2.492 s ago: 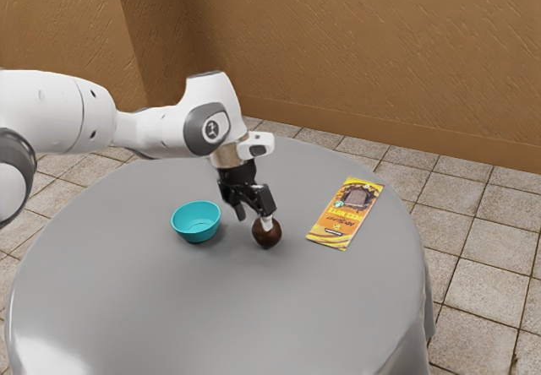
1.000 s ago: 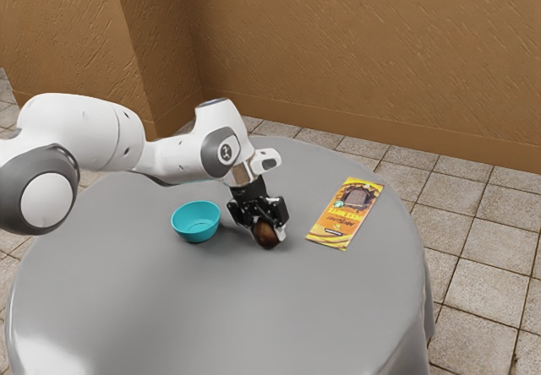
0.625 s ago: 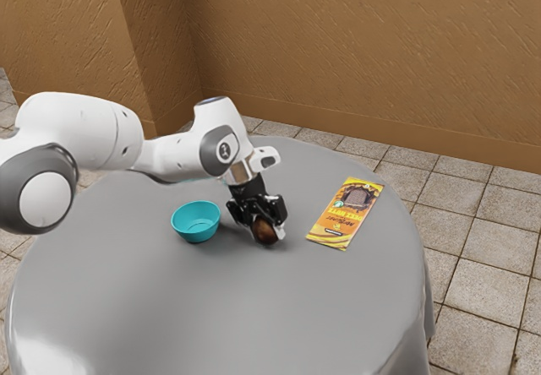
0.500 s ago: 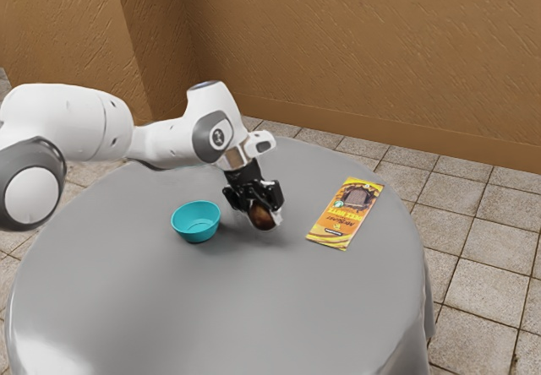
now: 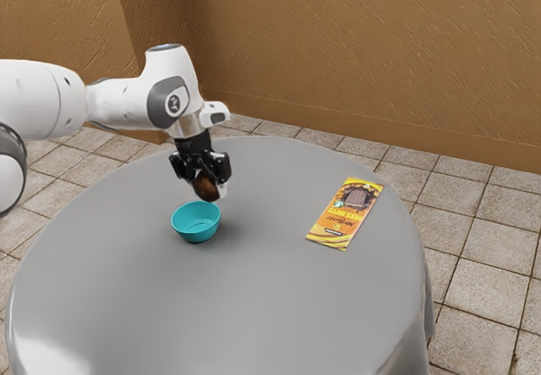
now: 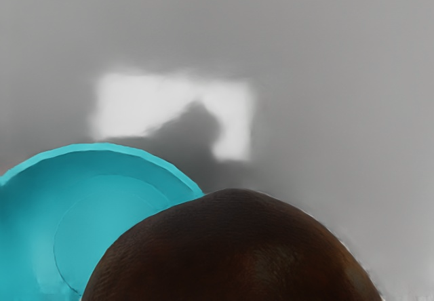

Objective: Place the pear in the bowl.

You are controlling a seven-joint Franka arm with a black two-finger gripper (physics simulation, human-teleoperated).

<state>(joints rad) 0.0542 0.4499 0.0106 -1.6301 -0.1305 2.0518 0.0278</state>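
Note:
The black gripper (image 5: 205,185) is up above the table in the exterior view, shut on the dark brown pear (image 5: 205,188). Just below them sits the teal bowl (image 5: 195,222), upright, with its inside bare. The held pear hangs over the bowl's far rim or a little beyond it; exactly which I cannot tell. In the wrist view the pear (image 6: 234,247) looms large under my hand, and the bowl (image 6: 102,213) lies beside it, partly covered by it.
A yellow and orange chocolate packet (image 5: 345,214) lies flat on the round grey table (image 5: 254,307), toward the exterior view's right. Brown walls stand behind the table, over a tiled floor.
The fingers have closed on the pear, which has come up off the table. My hand has carried it toward the exterior view's left, to the bowl. Bowl and packet have stayed put.

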